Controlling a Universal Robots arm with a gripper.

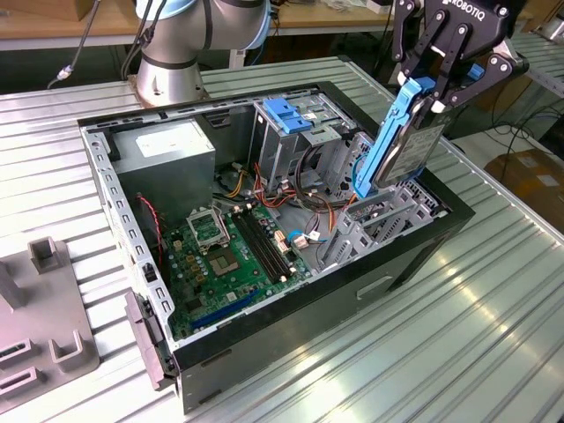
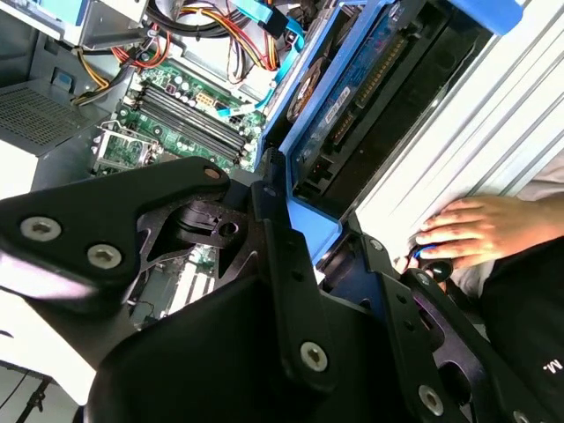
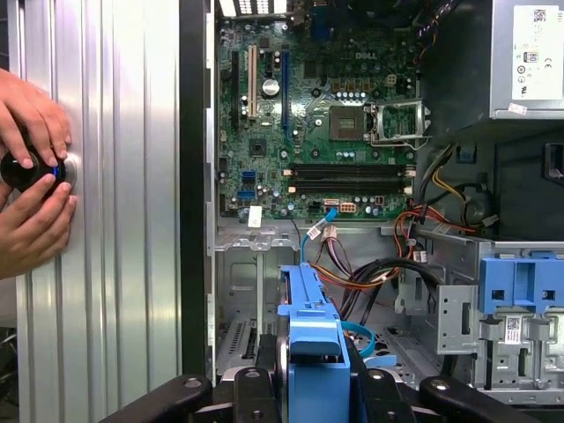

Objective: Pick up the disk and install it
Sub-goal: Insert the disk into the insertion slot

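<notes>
Black jointed fingers pinching flat grey disk, blue plastic rail, tilted over open metal case

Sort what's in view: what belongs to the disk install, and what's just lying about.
Job:
the disk, clamped in the gripper
the open computer case
the metal drive cage under the disk

Lying about:
grey fixture blocks at the exterior view's left
a person's hands on a black knob
</notes>
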